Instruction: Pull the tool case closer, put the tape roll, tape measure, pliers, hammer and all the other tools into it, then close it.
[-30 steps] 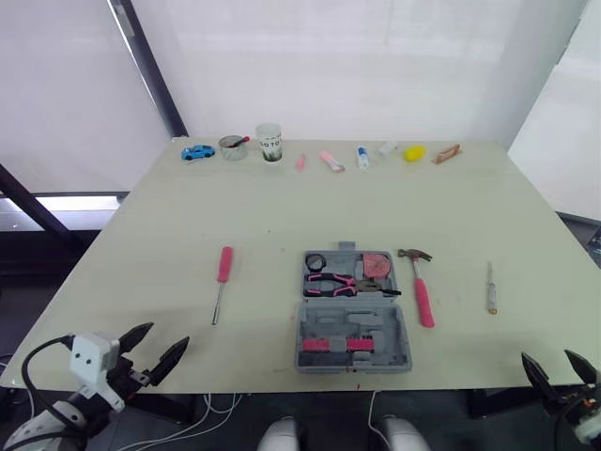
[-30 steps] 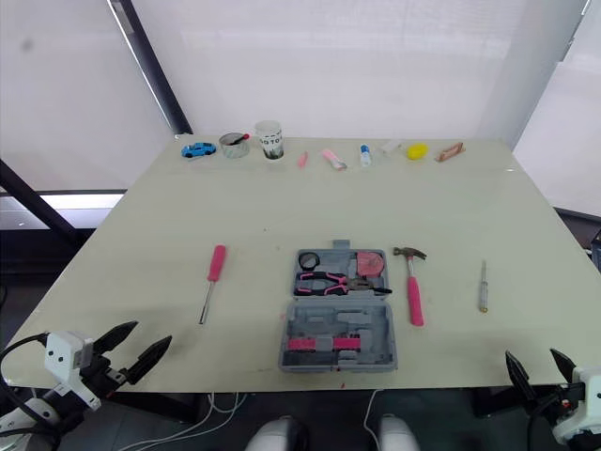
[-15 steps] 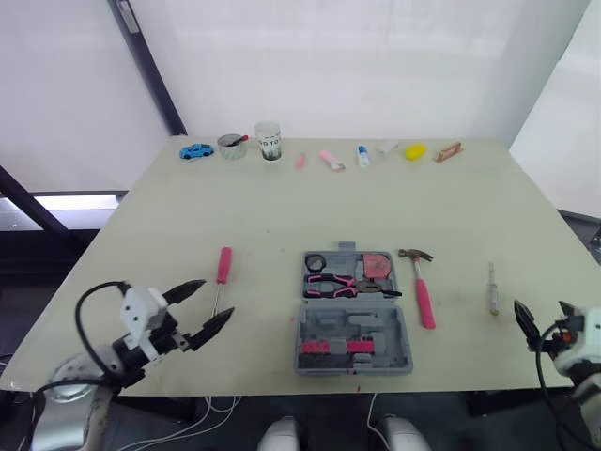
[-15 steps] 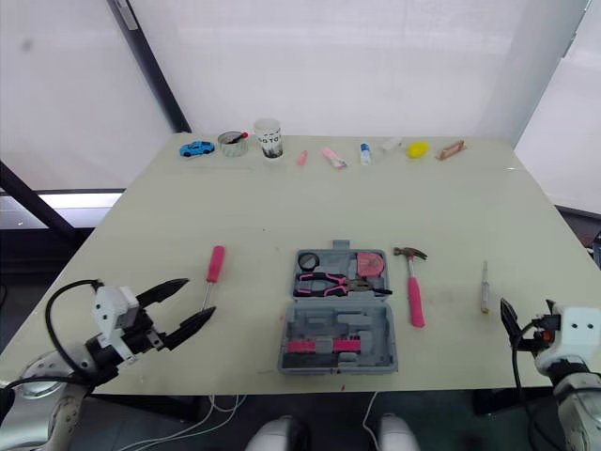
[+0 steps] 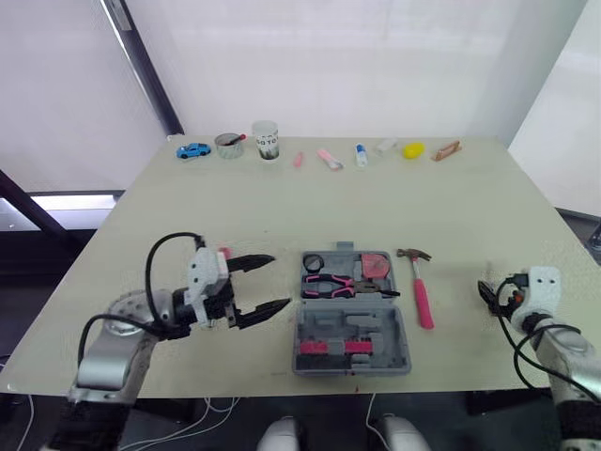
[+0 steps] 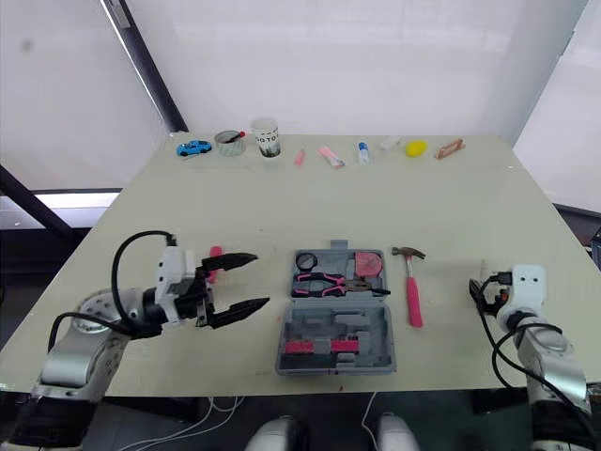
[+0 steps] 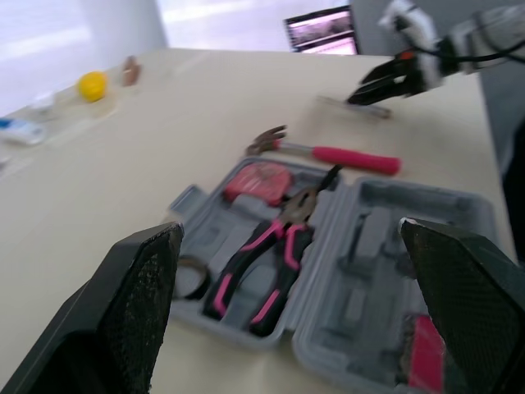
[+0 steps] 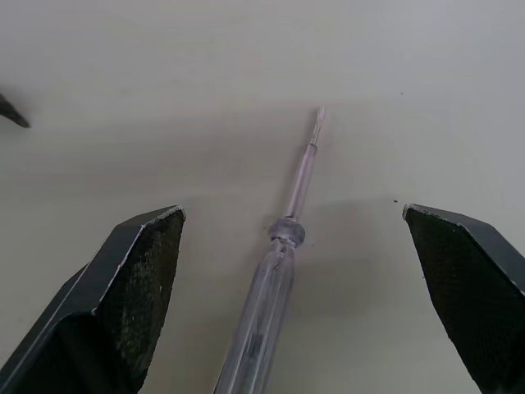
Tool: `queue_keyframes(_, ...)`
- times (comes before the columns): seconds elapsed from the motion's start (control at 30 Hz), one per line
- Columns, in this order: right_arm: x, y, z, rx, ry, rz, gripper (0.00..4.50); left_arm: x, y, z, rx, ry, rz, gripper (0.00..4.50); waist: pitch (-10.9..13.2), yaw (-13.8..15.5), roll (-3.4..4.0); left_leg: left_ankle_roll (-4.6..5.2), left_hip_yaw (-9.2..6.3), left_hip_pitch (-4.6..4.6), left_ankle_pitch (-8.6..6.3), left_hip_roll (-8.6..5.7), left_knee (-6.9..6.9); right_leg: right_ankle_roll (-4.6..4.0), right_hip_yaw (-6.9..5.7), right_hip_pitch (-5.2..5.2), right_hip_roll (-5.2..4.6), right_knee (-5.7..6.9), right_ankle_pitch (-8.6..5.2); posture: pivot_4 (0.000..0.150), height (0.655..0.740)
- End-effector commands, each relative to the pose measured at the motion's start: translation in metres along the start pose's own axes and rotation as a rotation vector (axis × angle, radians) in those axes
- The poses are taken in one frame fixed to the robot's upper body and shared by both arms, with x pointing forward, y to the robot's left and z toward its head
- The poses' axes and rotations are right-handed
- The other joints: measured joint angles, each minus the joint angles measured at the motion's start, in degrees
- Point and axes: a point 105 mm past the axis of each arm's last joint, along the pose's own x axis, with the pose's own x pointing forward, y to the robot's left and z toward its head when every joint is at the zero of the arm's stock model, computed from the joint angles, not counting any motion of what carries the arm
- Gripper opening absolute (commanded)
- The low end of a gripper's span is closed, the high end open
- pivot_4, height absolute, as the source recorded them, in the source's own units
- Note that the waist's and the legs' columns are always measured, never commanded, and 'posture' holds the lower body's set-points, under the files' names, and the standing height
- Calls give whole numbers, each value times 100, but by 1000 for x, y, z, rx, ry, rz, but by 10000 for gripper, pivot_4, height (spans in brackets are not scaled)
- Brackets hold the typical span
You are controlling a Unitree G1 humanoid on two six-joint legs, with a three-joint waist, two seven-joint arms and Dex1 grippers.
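Head view, tool case: the grey tool case (image 5: 352,316) lies open and flat on the table (image 5: 376,197), near the front edge and about mid-width.
Head view, contents: the far half holds the tape roll (image 5: 315,262), the pink-handled pliers (image 5: 333,283) and the pink tape measure (image 5: 377,265); the near half has a pink insert.
Head view, loose tools: the hammer (image 5: 420,287) lies just to the right of the case, and a pink screwdriver (image 6: 214,254) lies to its left.
Head view, left end effector: the left end effector (image 5: 280,280) hovers just left of the case, fingers spread wide and pointing at it.
Head view, right end effector: the right end effector (image 5: 490,289) sits low over the table, well to the right of the hammer.
Head view, writing: a white cup (image 5: 265,139) in the far row, beside a blue toy car (image 5: 192,149), carries dark lettering I cannot read.
Left wrist view: the open case fills the gap between the two parted fingers (image 7: 135,312), with the pliers, tape measure and hammer beyond.
Right wrist view: the fingers (image 8: 123,304) stand wide apart on either side of a clear screwdriver (image 8: 264,295) lying on the table; nothing is gripped.
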Motion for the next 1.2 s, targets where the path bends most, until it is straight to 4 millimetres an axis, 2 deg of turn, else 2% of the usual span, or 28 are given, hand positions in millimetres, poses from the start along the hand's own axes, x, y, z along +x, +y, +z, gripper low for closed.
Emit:
queue_keyframes(0.03, 8, 0, 2, -32, 1, -10, 45000, 18, -7, 27, 52, -72, -115, 44727, 0, 3, 0, 0, 0, -1, 0, 0, 0, 1, 2, 0, 1, 0, 0, 1500, 7400)
queue_keyframes(0.13, 12, 11, -2, -39, 21, 24, 34469, 28, -10, 39, 74, -100, -193, 45000, 1, -15, -2, 0, 1, -1, 0, -1, 3, 4, 11, 1, 8, 0, 2, 1500, 7400)
queue_keyframes(0.2, 13, 13, -2, -29, 23, 20, 24913, 30, -12, 42, 84, -99, -234, 45000, 1, -38, -2, 0, 4, 2, 0, -1, 5, 5, 19, 1, 12, 1, 2, 1500, 7400)
queue_keyframes(0.37, 8, 19, 3, 8, -3, 10, 8803, 29, -12, 43, 90, -87, -280, 45000, 1, -29, -2, 0, 1, 5, 1, 1, 5, 4, 19, 1, 15, 7, 2, 1500, 7400)
queue_keyframes(0.4, 6, 20, 4, 16, -9, 9, 3351, 28, -12, 42, 90, -84, -285, 45000, 1, -17, -2, 0, 0, 5, 1, 1, 5, 4, 19, 1, 15, 8, 2, 1500, 7400)
queue_keyframes(0.43, 2, 23, 5, 24, -15, 9, 114, 27, -12, 41, 89, -83, -292, 45000, 1, -12, -2, 0, -1, 5, 1, 1, 5, 4, 19, 1, 16, 8, 2, 1500, 7400)
queue_keyframes(0.6, -20, 50, 10, 60, -36, 47, 145, 24, -16, 40, 78, -87, -324, 45000, 2, 1, 0, 0, -2, -2, 1, 3, 5, 4, 16, -2, 15, 8, 1, 1500, 7400)
queue_keyframes(0.83, -45, 79, -2, 96, -2, 40, 145, 21, -23, 40, 79, -81, -365, 45000, 2, -11, 0, 0, -5, 1, 1, 5, 5, 3, 14, -3, 16, 12, 0, 1500, 7400)
queue_keyframes(1.07, -53, 89, -16, 141, 40, 8, 145, 20, -26, 39, 79, -81, -369, 45000, 1, -9, 0, -1, -2, 1, 1, 5, 8, 2, 17, -2, 15, 13, 0, 1500, 7400)
queue_keyframes(1.2, -56, 88, -18, 153, 54, 40, 19143, 18, -26, 36, 71, -74, -367, 45000, 2, -11, 0, -1, -4, 1, 1, 5, 8, 2, 16, -3, 16, 13, -1, 1500, 7400)
